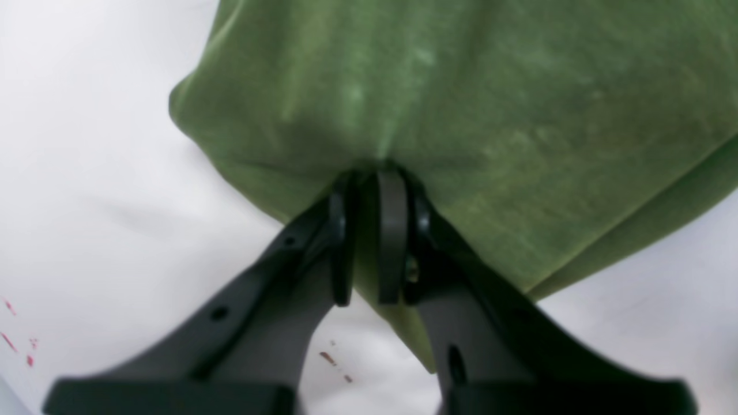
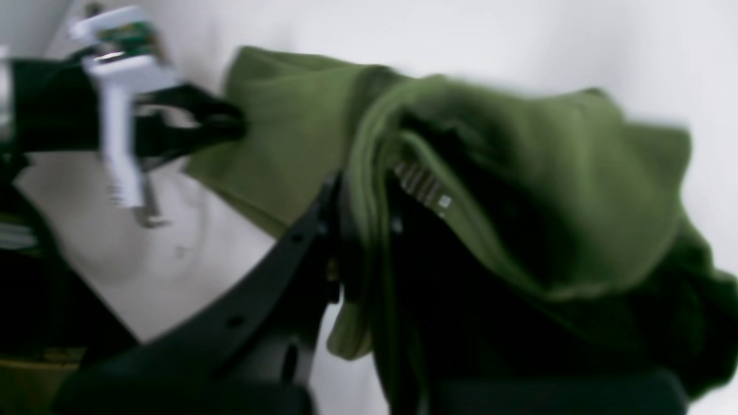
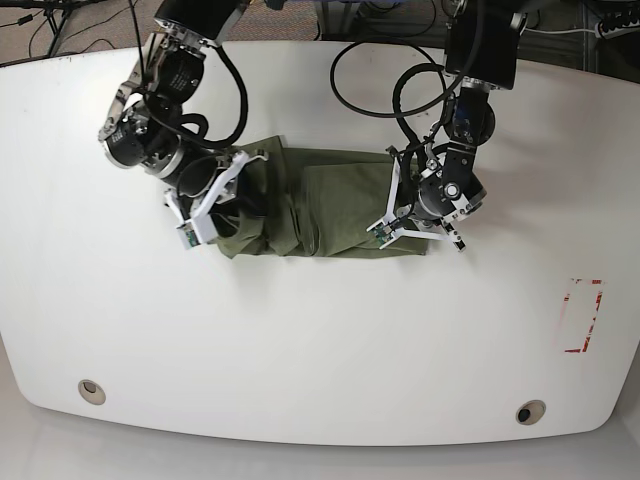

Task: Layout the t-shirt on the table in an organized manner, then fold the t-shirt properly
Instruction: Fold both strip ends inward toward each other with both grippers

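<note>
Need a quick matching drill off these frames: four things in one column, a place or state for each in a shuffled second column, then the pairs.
1. t-shirt
2. left gripper
3. tape rectangle
4. grommet hole

A. near the table's bottom left edge, base view
B. folded between both arms
C. shut on green cloth
D. red and white, base view's right

Pairs: 1-B, 2-C, 3-D, 4-A

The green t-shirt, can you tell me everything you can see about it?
The t-shirt is plain olive green and looks like soft cotton. It isn't spread out: it is folded into a mostly smooth strip across the middle of the white table. The left gripper is shut on one end, and the right gripper is shut on the other end, by the neck opening where a small label shows.
</note>
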